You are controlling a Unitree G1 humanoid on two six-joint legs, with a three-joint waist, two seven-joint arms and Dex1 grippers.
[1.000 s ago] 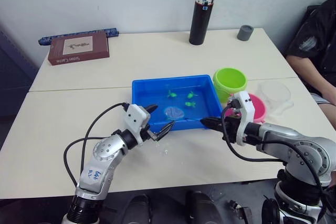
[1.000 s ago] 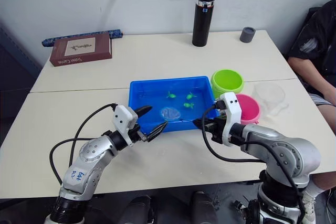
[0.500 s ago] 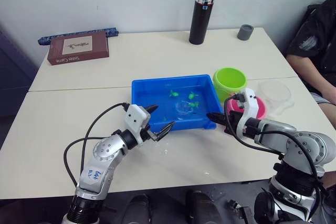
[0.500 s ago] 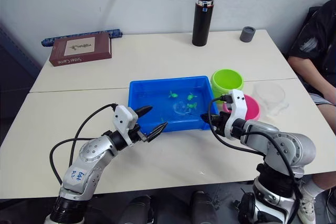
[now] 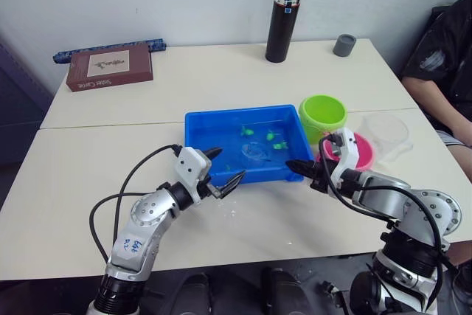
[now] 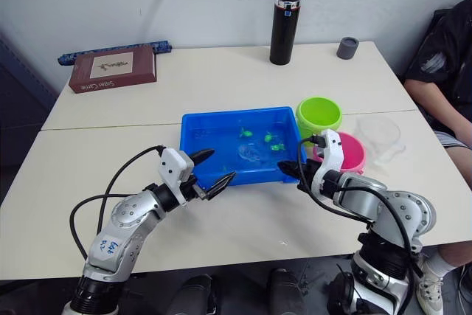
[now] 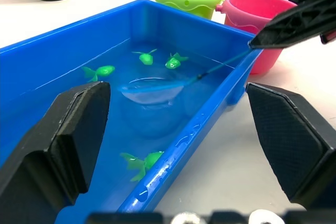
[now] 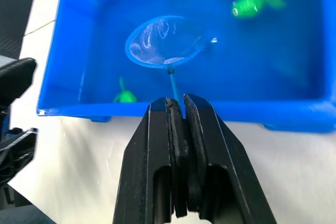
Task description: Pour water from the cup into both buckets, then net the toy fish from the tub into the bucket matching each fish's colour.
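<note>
the shallow rectangular bright blue plastic tub point(image 5: 198, 127) sits mid-table and serves as the landmark. inside it, in water, lie small green plastic toy fish point(image 7: 172, 62) and the round hoop of a small blue hand net point(image 8: 165, 41). the right gripper point(image 5: 295, 168), at the tub's near right corner, has its jaws clamped on the net's thin handle. the left gripper point(image 5: 223, 170), at the tub's near left edge, has its jaws spread apart, holding nothing. right of the tub stand the lime green plastic bucket point(image 5: 323, 114) and pink plastic bucket point(image 5: 363, 151); beyond them, the clear plastic measuring cup point(image 5: 386, 133).
</note>
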